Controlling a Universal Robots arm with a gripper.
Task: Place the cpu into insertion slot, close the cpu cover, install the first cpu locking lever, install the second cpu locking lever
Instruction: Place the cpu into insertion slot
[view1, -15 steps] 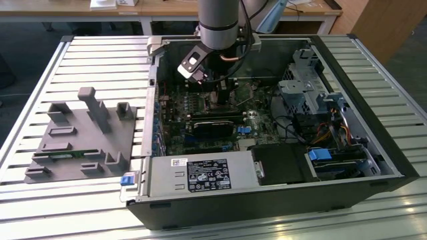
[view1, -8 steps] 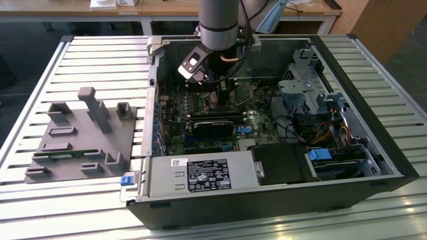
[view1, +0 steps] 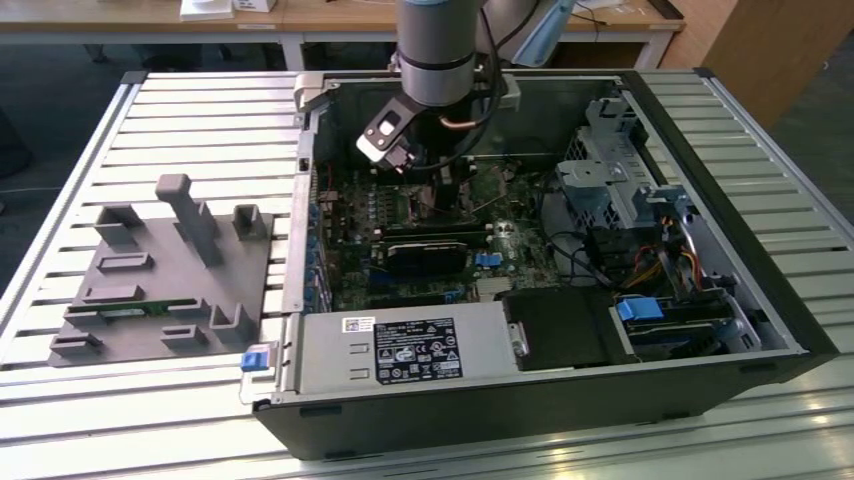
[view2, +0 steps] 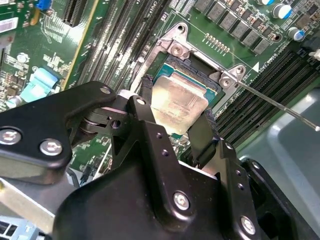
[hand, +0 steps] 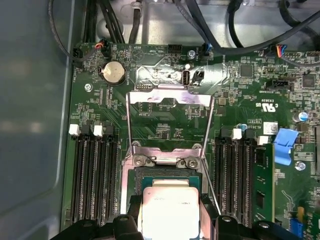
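Note:
In both wrist views my gripper (view2: 176, 104) (hand: 170, 201) is shut on the cpu (view2: 172, 95) (hand: 170, 217), a pale silvery square chip pinched between the two black fingers (view2: 145, 97). The chip sits right over the insertion slot (view2: 196, 66) (hand: 165, 173), slightly tilted; whether it touches the socket I cannot tell. The cpu cover (hand: 170, 97), a silvery frame with a cut-out centre, stands swung open beyond the socket. A thin locking lever (view2: 280, 104) sticks out free beside the socket. In the exterior view the gripper (view1: 447, 190) reaches down into the open computer case (view1: 747, 270).
Long black memory slots (hand: 95, 175) (hand: 235, 175) flank the socket on both sides. Cables (hand: 115, 20) run along the case wall behind the board. A grey holder block (view1: 160, 270) lies on the slatted table at the exterior view's left. The power supply (view1: 400, 350) closes the case's near side.

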